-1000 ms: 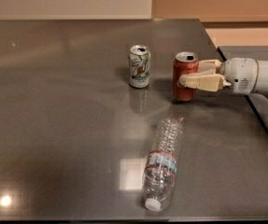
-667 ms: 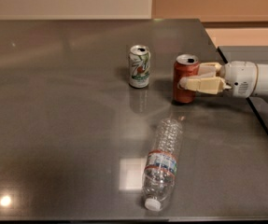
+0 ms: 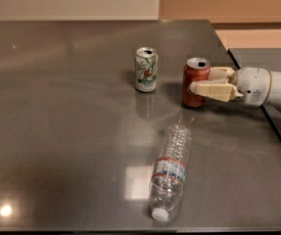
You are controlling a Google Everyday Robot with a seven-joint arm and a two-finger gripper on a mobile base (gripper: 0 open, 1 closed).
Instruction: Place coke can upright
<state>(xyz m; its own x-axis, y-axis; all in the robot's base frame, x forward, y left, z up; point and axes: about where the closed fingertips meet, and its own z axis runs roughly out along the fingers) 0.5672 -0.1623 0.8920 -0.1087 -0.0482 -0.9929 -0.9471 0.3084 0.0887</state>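
Observation:
The coke can [image 3: 195,77], red-orange with a silver top, stands upright on the dark grey table [image 3: 57,106], right of centre. My gripper [image 3: 204,82] reaches in from the right at mid-height of the can. Its cream fingers [image 3: 211,90] straddle the can, one across its front and one behind it, and they are open wider than it. The white arm [image 3: 265,86] runs off the right edge.
A white-and-green patterned can [image 3: 146,69] stands upright just left of the coke can. A clear plastic bottle [image 3: 170,170] lies on its side in front, cap toward the near edge. The table's right edge [image 3: 272,126] runs under the arm.

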